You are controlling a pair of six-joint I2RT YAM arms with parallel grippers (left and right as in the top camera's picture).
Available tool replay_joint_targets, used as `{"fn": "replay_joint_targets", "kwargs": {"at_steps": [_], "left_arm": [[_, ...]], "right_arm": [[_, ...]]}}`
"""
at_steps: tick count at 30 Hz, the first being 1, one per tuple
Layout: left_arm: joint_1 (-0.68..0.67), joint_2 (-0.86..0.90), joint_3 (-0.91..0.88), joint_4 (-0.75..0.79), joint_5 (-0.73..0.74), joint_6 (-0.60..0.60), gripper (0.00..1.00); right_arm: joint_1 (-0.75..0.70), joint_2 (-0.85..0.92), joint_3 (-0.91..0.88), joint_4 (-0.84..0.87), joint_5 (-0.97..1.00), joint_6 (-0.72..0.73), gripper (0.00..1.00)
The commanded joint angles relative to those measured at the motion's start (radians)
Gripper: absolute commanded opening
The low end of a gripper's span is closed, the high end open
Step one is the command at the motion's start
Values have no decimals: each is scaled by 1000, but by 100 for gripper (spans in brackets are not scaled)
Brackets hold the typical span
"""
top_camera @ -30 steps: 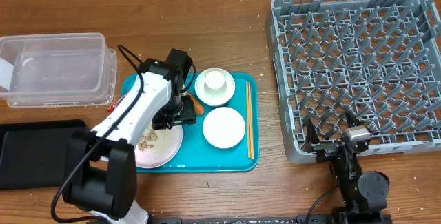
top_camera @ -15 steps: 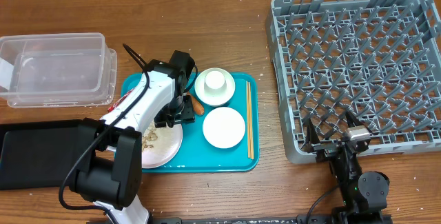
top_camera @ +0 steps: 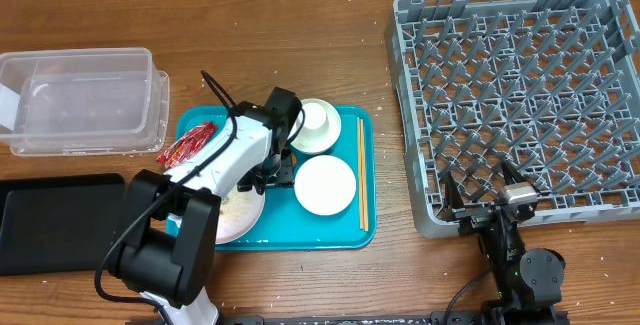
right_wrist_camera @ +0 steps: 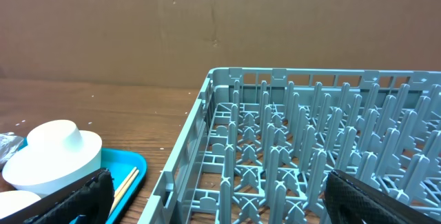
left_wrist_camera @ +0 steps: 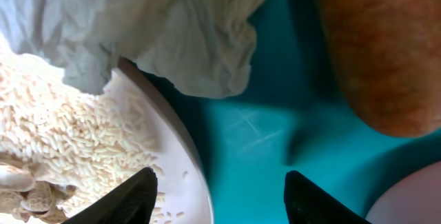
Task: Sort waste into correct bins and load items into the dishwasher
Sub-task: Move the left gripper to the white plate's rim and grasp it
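Left gripper point(left_wrist_camera: 220, 198) slid right, fingers wide—sausage point(left_wrist_camera: 380, 52) cropped; right gripper point(right_wrist_camera: 220, 200) wide too.

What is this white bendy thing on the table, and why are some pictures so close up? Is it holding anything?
It is one of two robot arms. One picture looks down from above the table; the other two come from small cameras on the arms' wrists, so they look close up. The left end effector, a two-finger pincher, is open and holds nothing. It hangs over a teal tray, near crumpled paper, a sausage and a plate with rice. The right end effector is open too, by the dish rack. A red wrapper, a clear tub and a black tray lie further left.
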Motion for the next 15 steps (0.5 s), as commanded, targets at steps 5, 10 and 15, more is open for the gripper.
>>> {"fn": "replay_joint_targets", "kwargs": {"at_steps": [5,10,15], "left_arm": [[-2,12,-23,10,-41,-22,60],[-2,12,-51,37,-40,-29,61],[-2,12,-90,61,-40,-29,57]], "right_arm": [[-2,-11,-10,5,0,-3,100],[-2,-11,-10,5,0,-3,100],[-2,-11,-10,5,0,-3,100]]}}
